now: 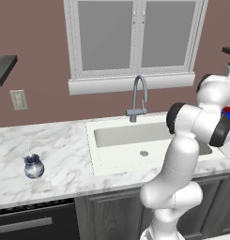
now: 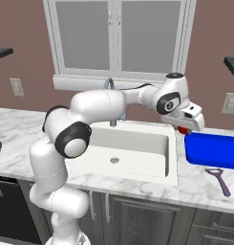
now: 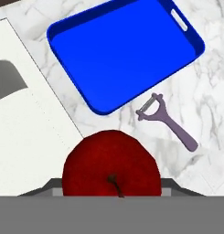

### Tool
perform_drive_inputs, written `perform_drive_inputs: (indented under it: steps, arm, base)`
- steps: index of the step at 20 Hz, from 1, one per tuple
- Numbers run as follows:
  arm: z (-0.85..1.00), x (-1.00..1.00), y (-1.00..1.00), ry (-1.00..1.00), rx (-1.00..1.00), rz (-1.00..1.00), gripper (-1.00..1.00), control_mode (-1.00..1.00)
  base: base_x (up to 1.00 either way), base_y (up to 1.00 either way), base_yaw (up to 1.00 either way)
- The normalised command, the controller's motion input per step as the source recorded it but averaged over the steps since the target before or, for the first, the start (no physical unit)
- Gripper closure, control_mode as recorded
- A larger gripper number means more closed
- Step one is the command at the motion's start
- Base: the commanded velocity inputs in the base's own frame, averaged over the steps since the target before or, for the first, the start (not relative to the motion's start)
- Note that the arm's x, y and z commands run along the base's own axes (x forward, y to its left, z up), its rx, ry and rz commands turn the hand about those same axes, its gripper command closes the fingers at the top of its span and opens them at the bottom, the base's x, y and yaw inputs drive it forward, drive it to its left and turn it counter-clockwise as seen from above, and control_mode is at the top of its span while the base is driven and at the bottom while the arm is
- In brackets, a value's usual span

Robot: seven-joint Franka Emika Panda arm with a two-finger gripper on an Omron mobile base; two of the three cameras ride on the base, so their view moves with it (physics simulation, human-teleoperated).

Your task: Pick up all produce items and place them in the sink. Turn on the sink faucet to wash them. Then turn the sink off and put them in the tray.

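Observation:
My gripper [image 3: 111, 188] is shut on the produce item, a glossy red fruit [image 3: 111, 167] with a short stem, seen close up in the hand view. In the right base view the gripper [image 2: 185, 127] hangs above the counter between the sink [image 2: 137, 143] and the tray [image 2: 211, 150], with a bit of the red fruit [image 2: 183, 129] showing under it. The blue tray [image 3: 122, 50] lies empty just beyond the fruit. The white sink [image 1: 95, 140] is empty, and no water runs from the sink faucet [image 1: 137, 96].
A purple peeler [image 3: 170, 123] lies on the marble beside the tray, near the counter's front edge [image 2: 218, 179]. A small blue-and-white jar [image 1: 33, 166] stands far left on the counter. A window is behind the faucet.

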Motion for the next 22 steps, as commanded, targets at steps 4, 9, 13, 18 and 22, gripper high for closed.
perform_drive_inputs:
  steps: [4, 9, 13, 18, 22]
  arm:
    - [-0.26, 0.28, -0.27, 0.0, 0.0, 0.0, 1.0, -1.0]
    - [-0.29, 0.28, -0.26, 0.0, 0.0, 0.0, 1.0, -1.0]
    - [-0.23, 0.23, -0.29, 0.02, 0.01, 0.0, 1.0, -1.0]
    - [-0.23, 0.21, -0.27, 0.02, 0.03, 0.0, 1.0, -1.0]
    - [-0.24, 0.18, -0.23, 0.03, 0.03, 0.0, 1.0, -1.0]
  base:
    - [0.0, 0.0, 0.0]
    - [0.0, 0.0, 0.0]
    - [0.0, 0.0, 0.0]
    - [0.0, 0.0, 0.0]
    - [0.0, 0.0, 0.0]
